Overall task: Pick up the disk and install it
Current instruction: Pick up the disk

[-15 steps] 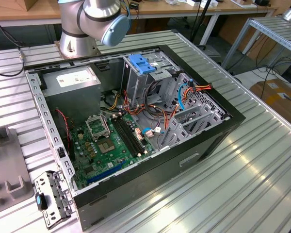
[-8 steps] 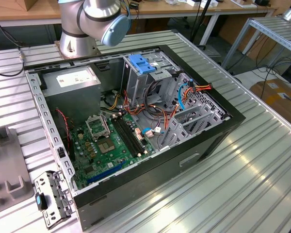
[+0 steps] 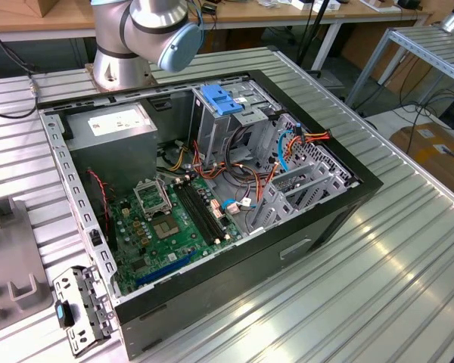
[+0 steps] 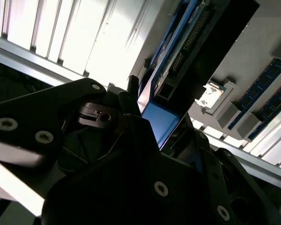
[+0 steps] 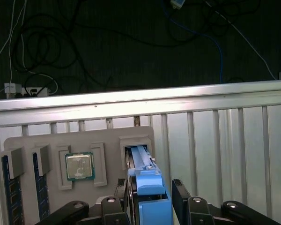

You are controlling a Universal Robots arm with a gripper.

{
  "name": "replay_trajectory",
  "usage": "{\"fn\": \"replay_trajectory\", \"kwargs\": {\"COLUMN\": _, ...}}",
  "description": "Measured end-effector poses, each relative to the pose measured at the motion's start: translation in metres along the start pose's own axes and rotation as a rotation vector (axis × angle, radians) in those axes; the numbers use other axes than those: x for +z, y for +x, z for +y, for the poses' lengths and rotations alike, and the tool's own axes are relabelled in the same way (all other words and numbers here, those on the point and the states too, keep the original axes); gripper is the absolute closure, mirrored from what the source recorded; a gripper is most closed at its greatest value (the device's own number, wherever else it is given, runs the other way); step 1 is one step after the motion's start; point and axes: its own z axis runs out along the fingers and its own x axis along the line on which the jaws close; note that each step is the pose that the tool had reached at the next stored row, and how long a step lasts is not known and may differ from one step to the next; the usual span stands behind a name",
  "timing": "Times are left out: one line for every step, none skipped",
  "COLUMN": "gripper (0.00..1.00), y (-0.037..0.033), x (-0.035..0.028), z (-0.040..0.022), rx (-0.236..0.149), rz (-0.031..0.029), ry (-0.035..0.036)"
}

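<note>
- In the exterior view you see the robot arm (image 3: 153, 29) mounted at the far edge of the ribbed metal table (image 3: 378, 287), rising out of the picture.
- An open computer case (image 3: 287, 253) lies on the table, with the motherboard (image 3: 174, 219) showing inside.
- A grey metal box (image 3: 110, 125) with a plain white sticker sits at the exterior view's left of the case interior. A flat blue clip (image 3: 221, 100) tops the drive cage beside it.
- In the first wrist view you find the disk (image 5: 152, 194) standing on edge in a slot of a grey tray (image 5: 110, 136), its blue rail facing the camera.
- The gripper (image 5: 150, 184) straddles the disk, 1 side of it on each flank. You cannot tell whether it is clamped on the disk or released.
- The same tray holds 1 processor chip (image 5: 79, 166) in a square pocket and 2 memory sticks (image 5: 7, 187) upright in slots, all apart from the disk.
- In the second wrist view the disk runs edge-on away from the dark gripper body, blue rail visible, with the chip and memory sticks beyond it.
</note>
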Motion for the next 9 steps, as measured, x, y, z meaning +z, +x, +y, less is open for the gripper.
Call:
{"fn": "replay_trajectory", "kwargs": {"gripper": 0.49, "y": 0.0000, "x": 0.0005, "z": 0.0000, "rx": 0.000, "rz": -0.0001, "ry": 0.0000}}
{"fn": "replay_trajectory", "kwargs": {"gripper": 0.49, "y": 0.0000, "x": 0.0010, "z": 0.0000, "rx": 0.000, "rz": -0.0001, "ry": 0.0001}}
{"fn": "replay_trajectory", "kwargs": {"gripper": 0.49, "y": 0.0001, "x": 0.0016, "z": 0.0000, "rx": 0.000, "rz": 0.0000, "ry": -0.0003}}
{"fn": "replay_trajectory", "kwargs": {"gripper": 0.49, "y": 0.0001, "x": 0.0019, "z": 0.0001, "rx": 0.000, "rz": 0.0001, "ry": -0.0008}}
{"fn": "replay_trajectory", "kwargs": {"gripper": 0.49, "y": 0.0001, "x": 0.0020, "z": 0.0001, "rx": 0.000, "rz": 0.0002, "ry": -0.0011}}
{"fn": "replay_trajectory", "kwargs": {"gripper": 0.49, "y": 0.0001, "x": 0.0021, "z": 0.0001, "rx": 0.000, "rz": 0.0002, "ry": -0.0012}}
{"fn": "replay_trajectory", "kwargs": {"gripper": 0.49, "y": 0.0001, "x": 0.0023, "z": 0.0001, "rx": 0.000, "rz": 0.0001, "ry": -0.0013}}
{"fn": "replay_trajectory", "kwargs": {"gripper": 0.49, "y": 0.0001, "x": 0.0025, "z": 0.0001, "rx": 0.000, "rz": 0.0001, "ry": -0.0015}}
{"fn": "replay_trajectory", "kwargs": {"gripper": 0.49, "y": 0.0001, "x": 0.0028, "z": 0.0001, "rx": 0.000, "rz": 0.0001, "ry": -0.0020}}
